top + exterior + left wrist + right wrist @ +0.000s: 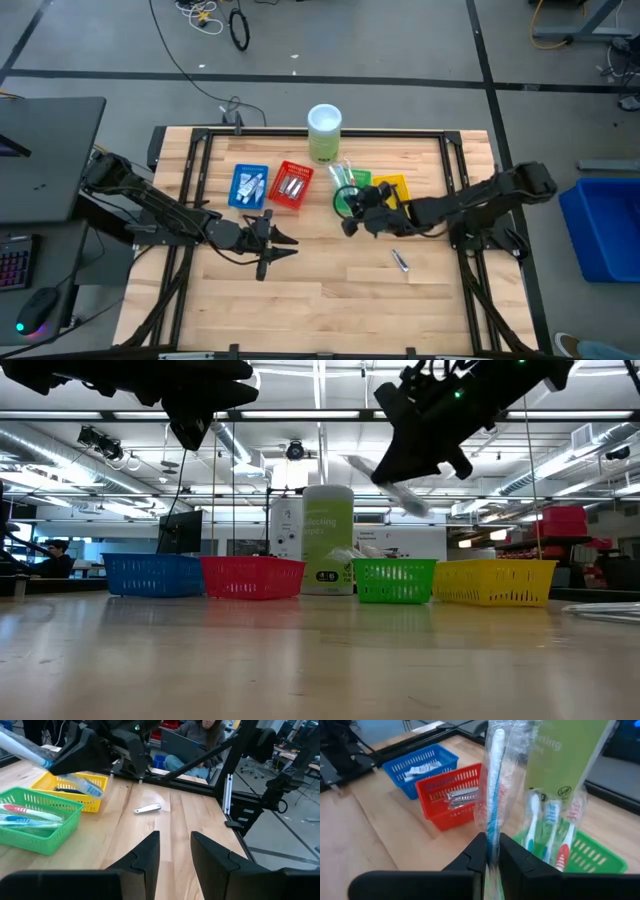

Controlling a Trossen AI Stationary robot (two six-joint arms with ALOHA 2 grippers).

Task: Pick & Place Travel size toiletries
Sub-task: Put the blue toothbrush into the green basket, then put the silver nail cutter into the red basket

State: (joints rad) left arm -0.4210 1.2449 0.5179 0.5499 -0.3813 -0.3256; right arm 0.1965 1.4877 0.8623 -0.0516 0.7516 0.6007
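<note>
The right arm's fingers point(492, 855) are clamped on a wrapped toothbrush point(495, 785), held in the air just beside the green tray point(350, 198), which already holds other toothbrushes point(550, 832). The left arm's fingers point(175, 851) stand apart and empty above the desk point(330, 290), near the blue tray point(249, 186). One small wrapped item point(400, 260) lies loose on the wood.

Bright, even ceiling light. Near the green basket point(580, 852), the wrapped toothbrush point(495, 785) blurs, perhaps from closeness. Low-view arms appear silhouetted
</note>
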